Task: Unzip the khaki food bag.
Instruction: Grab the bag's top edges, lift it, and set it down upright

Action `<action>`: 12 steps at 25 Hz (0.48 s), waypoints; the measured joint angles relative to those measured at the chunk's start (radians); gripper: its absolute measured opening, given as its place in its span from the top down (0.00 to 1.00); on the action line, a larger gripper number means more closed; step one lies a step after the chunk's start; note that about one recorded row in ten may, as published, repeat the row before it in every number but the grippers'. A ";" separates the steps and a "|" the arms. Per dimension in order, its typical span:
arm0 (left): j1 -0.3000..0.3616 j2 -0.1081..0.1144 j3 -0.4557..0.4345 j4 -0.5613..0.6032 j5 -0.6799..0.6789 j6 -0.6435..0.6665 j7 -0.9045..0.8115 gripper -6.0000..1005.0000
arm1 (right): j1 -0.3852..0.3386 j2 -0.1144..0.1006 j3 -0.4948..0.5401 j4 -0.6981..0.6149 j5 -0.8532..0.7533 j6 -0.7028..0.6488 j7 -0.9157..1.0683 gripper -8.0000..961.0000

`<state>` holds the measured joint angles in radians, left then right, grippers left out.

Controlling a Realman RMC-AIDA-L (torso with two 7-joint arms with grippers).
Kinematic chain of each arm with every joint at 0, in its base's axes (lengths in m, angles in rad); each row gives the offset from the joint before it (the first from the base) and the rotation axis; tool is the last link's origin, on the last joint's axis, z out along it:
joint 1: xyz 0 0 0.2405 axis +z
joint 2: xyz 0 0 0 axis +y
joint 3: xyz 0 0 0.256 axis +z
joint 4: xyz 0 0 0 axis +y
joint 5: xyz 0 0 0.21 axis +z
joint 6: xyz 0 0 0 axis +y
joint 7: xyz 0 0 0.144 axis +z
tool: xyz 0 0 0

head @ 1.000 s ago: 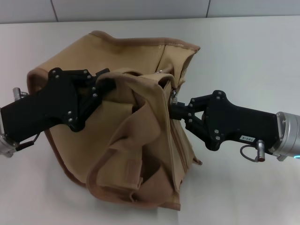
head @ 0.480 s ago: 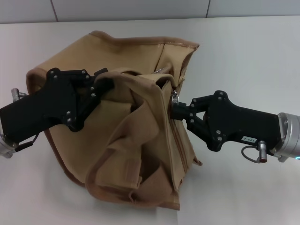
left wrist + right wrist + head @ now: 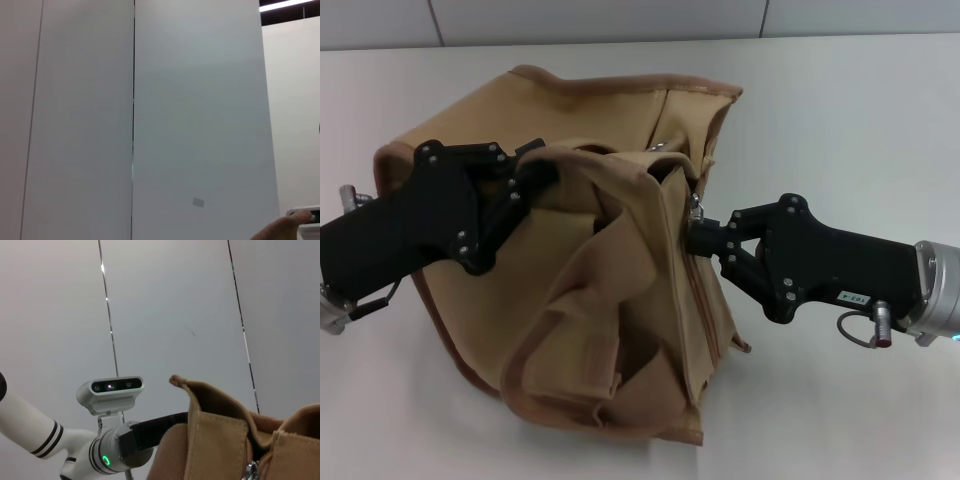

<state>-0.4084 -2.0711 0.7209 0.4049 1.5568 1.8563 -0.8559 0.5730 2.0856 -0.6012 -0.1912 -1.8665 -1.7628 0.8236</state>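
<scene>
Khaki food bag (image 3: 620,300) folds hide the left gripper's jaws.

Robot lab, white table (image 3: 840,110), panelled wall (image 3: 150,100)

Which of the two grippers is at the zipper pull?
The right gripper, its tips at the silver pull on the khaki food bag; the left gripper grips the bag's fabric edge.

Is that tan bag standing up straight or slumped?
Slumped: the khaki food bag sags crumpled on the table, top folded between both grippers.
</scene>
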 joint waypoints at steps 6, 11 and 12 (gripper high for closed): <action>0.000 0.002 0.000 0.000 -0.010 0.011 0.000 0.93 | -0.001 -0.001 0.000 -0.001 -0.001 0.003 0.000 0.99; 0.000 0.002 0.000 0.000 -0.017 0.016 -0.002 0.93 | -0.002 -0.001 0.000 -0.001 -0.002 0.006 0.000 0.99; 0.000 0.003 0.000 0.000 -0.020 0.018 -0.003 0.93 | -0.003 -0.001 0.000 -0.001 -0.002 0.007 0.000 0.99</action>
<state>-0.4079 -2.0685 0.7209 0.4049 1.5370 1.8741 -0.8586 0.5704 2.0845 -0.6013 -0.1918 -1.8681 -1.7562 0.8236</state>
